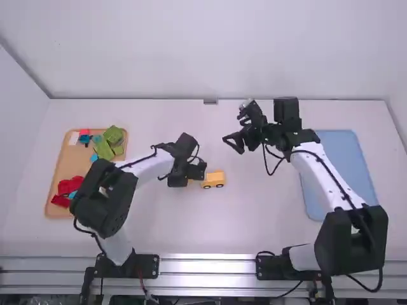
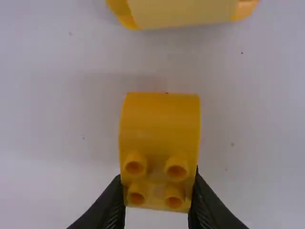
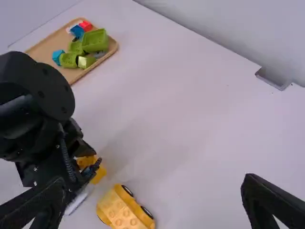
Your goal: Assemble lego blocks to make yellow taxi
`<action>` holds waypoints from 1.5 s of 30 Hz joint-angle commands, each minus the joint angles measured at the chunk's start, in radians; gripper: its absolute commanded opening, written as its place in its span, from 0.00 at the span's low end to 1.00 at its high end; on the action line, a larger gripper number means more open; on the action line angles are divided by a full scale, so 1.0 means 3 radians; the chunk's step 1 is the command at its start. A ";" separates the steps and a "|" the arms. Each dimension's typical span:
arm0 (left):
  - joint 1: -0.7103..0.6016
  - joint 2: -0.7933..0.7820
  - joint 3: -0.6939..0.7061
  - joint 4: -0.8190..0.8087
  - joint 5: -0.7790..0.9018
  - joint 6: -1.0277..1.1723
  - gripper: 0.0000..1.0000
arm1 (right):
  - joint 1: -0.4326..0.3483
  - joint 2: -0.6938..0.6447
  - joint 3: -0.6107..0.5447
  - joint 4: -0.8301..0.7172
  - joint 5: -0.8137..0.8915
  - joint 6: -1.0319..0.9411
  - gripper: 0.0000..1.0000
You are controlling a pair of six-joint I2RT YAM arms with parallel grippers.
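Observation:
The yellow wheeled car base (image 1: pixel 215 180) stands on the table's middle, with my left gripper (image 1: pixel 198 171) just left of it. In the left wrist view, my left gripper (image 2: pixel 157 193) is shut on a curved yellow block (image 2: pixel 159 119), its studs facing the camera; a gap separates it from the yellow car base (image 2: pixel 186 10). My right gripper (image 1: pixel 234 141) hangs farther back and to the right. Its own wrist view has the right gripper (image 3: pixel 152 202) wide open with nothing between its fingers, the car base (image 3: pixel 123 210) and held yellow block (image 3: pixel 99 174) at lower left.
A wooden tray (image 1: pixel 56 171) at the left holds green blocks (image 1: pixel 109 143), red blocks (image 1: pixel 67 187) and some blue ones. At the right lies a blue tray (image 1: pixel 340 159), partly behind the right arm. A wall borders the table's far side.

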 commanded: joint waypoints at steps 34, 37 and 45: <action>0.1409 0.0223 -0.0917 0.1601 0.3746 0.0940 0.99 | 0.0013 -0.0104 0.0084 -0.0010 -0.0031 0.0032 0.98; 0.1409 0.0223 -0.1066 0.2349 0.3751 0.0384 0.99 | 0.0013 -0.0104 0.0084 -0.0010 -0.0032 0.0032 0.98; 0.1409 0.0223 -0.1343 0.2814 0.3760 -0.0145 0.99 | 0.0013 -0.0104 0.0084 -0.0015 -0.0031 0.0023 0.98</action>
